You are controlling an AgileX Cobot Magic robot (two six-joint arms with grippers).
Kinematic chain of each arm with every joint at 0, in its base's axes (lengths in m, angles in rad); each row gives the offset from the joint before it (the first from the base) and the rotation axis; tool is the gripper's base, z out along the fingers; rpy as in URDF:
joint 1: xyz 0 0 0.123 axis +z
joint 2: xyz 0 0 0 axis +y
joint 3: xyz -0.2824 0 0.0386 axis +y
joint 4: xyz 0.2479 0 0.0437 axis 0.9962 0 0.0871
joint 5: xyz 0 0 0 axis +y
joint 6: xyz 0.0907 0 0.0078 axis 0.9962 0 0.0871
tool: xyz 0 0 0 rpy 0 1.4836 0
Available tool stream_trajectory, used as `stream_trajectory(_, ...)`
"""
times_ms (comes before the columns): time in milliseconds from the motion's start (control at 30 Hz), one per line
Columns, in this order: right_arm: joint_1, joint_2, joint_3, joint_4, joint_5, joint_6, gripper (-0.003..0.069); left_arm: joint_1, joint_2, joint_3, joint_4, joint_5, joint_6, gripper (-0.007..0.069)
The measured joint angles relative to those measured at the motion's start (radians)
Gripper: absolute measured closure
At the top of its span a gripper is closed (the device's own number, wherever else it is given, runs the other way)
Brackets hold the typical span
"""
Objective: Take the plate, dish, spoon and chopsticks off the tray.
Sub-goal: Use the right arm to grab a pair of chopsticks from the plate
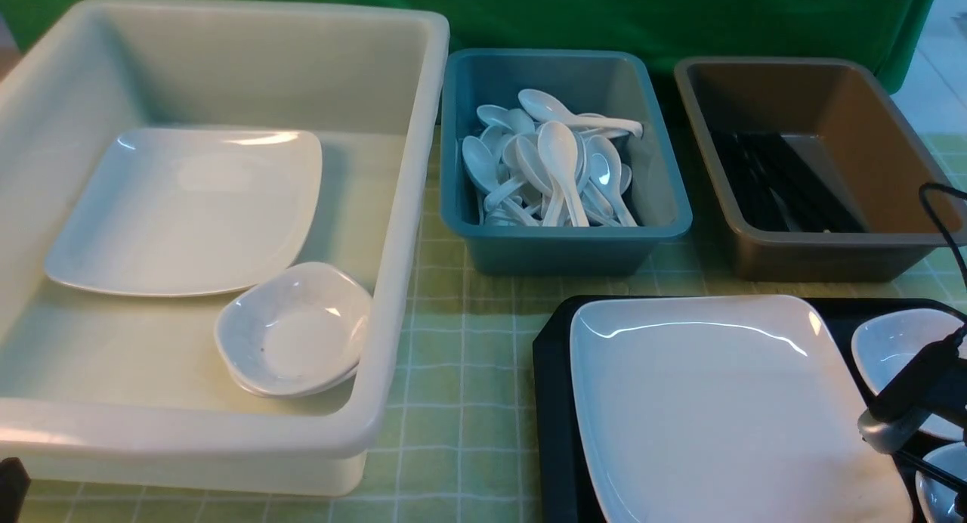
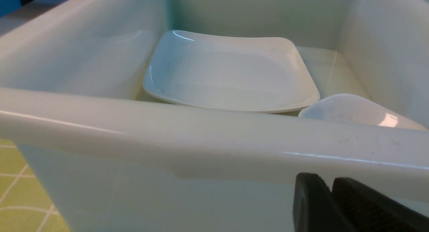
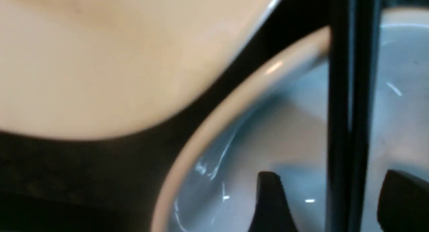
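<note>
- The right gripper point(image 3: 330, 178) is seen with its jaws apart; the chopsticks point(image 3: 348, 91) run between them, not yet clamped.
- The chopsticks are laid across the rim of a dish point(image 3: 285, 131) on the tray point(image 3: 67, 178), near the plate point(image 3: 100, 57).
- The step in hand is judged to be the grasp of the chopsticks: both sticks must be closed on together, then lifted and carried to the brown tub point(image 1: 831, 241), where black sticks are seen.
- The left gripper point(image 2: 331, 191) is held outside the white tub point(image 2: 214, 141), pads close together, nothing between them.
</note>
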Motion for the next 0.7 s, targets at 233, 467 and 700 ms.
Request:
stream_trajectory(233, -0.020, 0.052, 0.000, -0.010, 0.014, -0.037, 0.0311, 0.000, 0.000, 0.000, 0.000, 0.000, 0.000, 0.0539)
stream_trajectory(467, -0.020, 0.011, 0.000, -0.008, 0.051, -0.072, 0.0575, 0.000, 0.000, 0.000, 0.000, 0.000, 0.000, 0.0529)
stream_trajectory(700, -0.020, -0.204, -0.035, 0.017, 0.099, -0.076, 0.0575, 0.000, 0.000, 0.000, 0.000, 0.000, 0.000, 0.0522)
